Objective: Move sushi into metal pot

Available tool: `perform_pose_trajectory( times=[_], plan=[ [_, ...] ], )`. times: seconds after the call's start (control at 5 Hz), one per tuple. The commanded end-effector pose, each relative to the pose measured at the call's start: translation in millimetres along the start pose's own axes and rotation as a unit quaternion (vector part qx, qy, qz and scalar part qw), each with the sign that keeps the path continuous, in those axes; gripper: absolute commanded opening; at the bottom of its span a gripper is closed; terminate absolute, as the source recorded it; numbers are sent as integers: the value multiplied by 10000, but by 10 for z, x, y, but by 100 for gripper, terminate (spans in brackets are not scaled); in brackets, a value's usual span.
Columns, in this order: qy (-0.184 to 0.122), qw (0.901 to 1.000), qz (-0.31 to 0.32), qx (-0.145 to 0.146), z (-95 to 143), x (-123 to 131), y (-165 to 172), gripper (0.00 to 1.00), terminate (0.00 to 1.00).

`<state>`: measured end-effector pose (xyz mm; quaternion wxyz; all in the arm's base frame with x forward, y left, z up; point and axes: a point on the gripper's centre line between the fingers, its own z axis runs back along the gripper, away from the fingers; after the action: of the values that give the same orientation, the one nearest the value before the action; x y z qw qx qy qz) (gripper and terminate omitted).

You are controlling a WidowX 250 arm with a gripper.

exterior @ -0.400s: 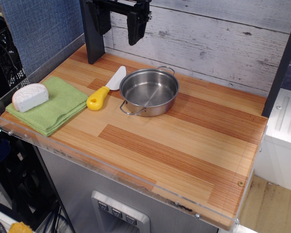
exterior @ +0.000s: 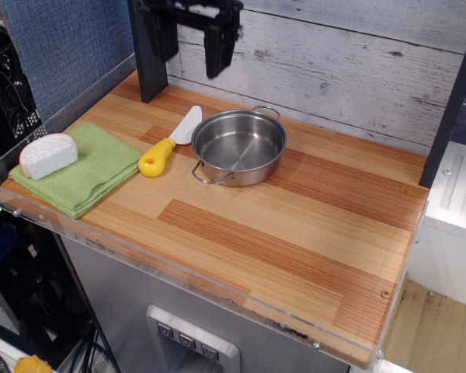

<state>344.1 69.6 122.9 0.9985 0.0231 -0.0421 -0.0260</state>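
Note:
The sushi (exterior: 48, 155), a white half-round block with an orange-pink edge, lies on a folded green cloth (exterior: 85, 172) at the table's left front corner. The metal pot (exterior: 238, 146), shallow, shiny and empty, stands upright near the middle back of the wooden table. My black gripper (exterior: 193, 43) hangs high at the back, above and behind the pot's left side, far from the sushi. Its two fingers (exterior: 220, 47) are spread apart with nothing between them.
A toy knife with a yellow handle (exterior: 157, 158) and white blade lies between the cloth and the pot, its blade close to the pot's rim. A black post (exterior: 146, 62) stands at the back left. A clear plastic lip (exterior: 140, 247) edges the table front.
The gripper has dropped very slightly and looks a little blurred from motion. The sushi, pot and knife have not moved.

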Motion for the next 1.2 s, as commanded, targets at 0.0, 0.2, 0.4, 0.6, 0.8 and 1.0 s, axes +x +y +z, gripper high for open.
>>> perform_pose_trajectory(
  times=[0.0, 0.2, 0.4, 0.6, 0.8, 1.0],
  plan=[
    [-43, 9996, 116, 259, 28, -149, 424, 100, 0],
    [47, 9995, -28, 314, -31, -338, 802, 100, 0],
    [366, 9991, -131, 156, -192, -522, 989, 100, 0],
    [517, 9977, -439, 90, -285, -651, 1060, 100, 0],
    [607, 9959, -647, 163, -356, -730, 1082, 100, 0],
    [827, 9936, -708, 291, -486, -861, 1169, 100, 0]
  ],
)
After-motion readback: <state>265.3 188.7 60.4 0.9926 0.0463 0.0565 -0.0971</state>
